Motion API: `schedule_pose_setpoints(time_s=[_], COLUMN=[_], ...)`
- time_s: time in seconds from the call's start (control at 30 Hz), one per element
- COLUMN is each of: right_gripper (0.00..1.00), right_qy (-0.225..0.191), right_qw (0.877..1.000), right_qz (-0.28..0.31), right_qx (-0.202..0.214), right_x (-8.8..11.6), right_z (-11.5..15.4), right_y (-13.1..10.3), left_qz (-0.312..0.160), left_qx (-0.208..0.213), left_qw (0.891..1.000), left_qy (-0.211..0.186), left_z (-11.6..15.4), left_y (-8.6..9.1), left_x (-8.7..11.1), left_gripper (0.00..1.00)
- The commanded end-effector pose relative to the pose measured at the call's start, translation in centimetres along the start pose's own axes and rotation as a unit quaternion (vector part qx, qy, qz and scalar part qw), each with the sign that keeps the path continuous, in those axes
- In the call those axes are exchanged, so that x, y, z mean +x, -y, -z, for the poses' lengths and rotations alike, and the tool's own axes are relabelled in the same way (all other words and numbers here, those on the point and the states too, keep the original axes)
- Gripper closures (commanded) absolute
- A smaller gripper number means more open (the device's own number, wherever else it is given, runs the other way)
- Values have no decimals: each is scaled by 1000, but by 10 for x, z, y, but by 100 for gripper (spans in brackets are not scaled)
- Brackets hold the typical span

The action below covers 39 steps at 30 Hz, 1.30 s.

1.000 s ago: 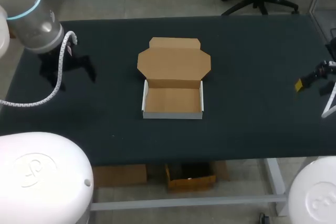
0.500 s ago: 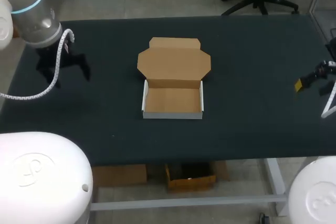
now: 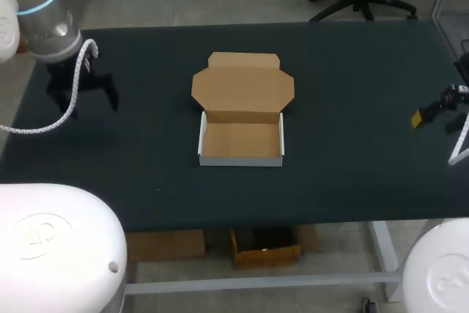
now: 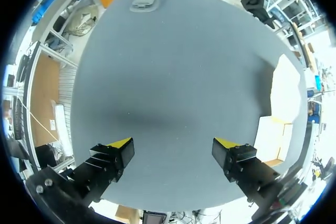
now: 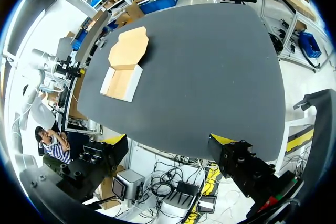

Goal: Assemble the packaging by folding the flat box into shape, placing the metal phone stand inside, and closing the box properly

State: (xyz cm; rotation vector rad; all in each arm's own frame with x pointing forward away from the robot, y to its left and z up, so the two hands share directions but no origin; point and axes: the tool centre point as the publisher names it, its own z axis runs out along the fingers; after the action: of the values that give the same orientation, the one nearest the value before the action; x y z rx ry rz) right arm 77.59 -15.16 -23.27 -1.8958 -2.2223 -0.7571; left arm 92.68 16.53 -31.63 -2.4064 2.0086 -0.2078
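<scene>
**Two open pincers, one box mid-table**

One cardboard box (image 3: 241,111) sits near the middle of the dark table (image 3: 352,71), well apart from both arms. Its tray is folded into shape – low walls upright, white outside, brown inside – and the tray's brown floor shows in full. The lid stands open, tilted back above the table on the side away from the robot, hinged to the tray's rear wall, with its corner flaps spread out.

The left pincer (image 3: 80,97) hangs over the table's left part. In the left wrist view, the left pincer (image 4: 172,144) has its yellow-tipped fingers spread wide over bare tabletop, and the box (image 4: 278,114) lies off to one side of it. Far ahead of it, at the table's edge, lies a small flat grey object (image 4: 144,1) – what it is cannot be told.

The right pincer (image 3: 432,111) is at the table's right edge. In the right wrist view, the right pincer (image 5: 169,140) is also spread wide, gripping nothing, hanging just off the table's edge. The box (image 5: 125,66) lies far ahead across the tabletop.
</scene>
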Motion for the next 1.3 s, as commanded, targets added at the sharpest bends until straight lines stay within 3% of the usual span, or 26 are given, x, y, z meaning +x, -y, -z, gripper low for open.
schedule_pose_setpoints(time_s=[0.03,0.2,1.3], right_gripper=[0,0,0], right_qy=[-1,-1,-1], right_qw=[1000,1000,1000], right_qz=[0,0,0], right_qx=[1,1,1], right_x=[0,0,0], right_z=[2,2,2], right_y=[1,1,1], left_qz=[-3,-8,-16], left_qx=[-24,-33,-23], left_qw=[1000,999,1000], left_qy=[4,8,6], left_z=[-10,-19,-20], left_y=[14,26,27], left_x=[-1,-4,-4], left_gripper=[0,0,0])
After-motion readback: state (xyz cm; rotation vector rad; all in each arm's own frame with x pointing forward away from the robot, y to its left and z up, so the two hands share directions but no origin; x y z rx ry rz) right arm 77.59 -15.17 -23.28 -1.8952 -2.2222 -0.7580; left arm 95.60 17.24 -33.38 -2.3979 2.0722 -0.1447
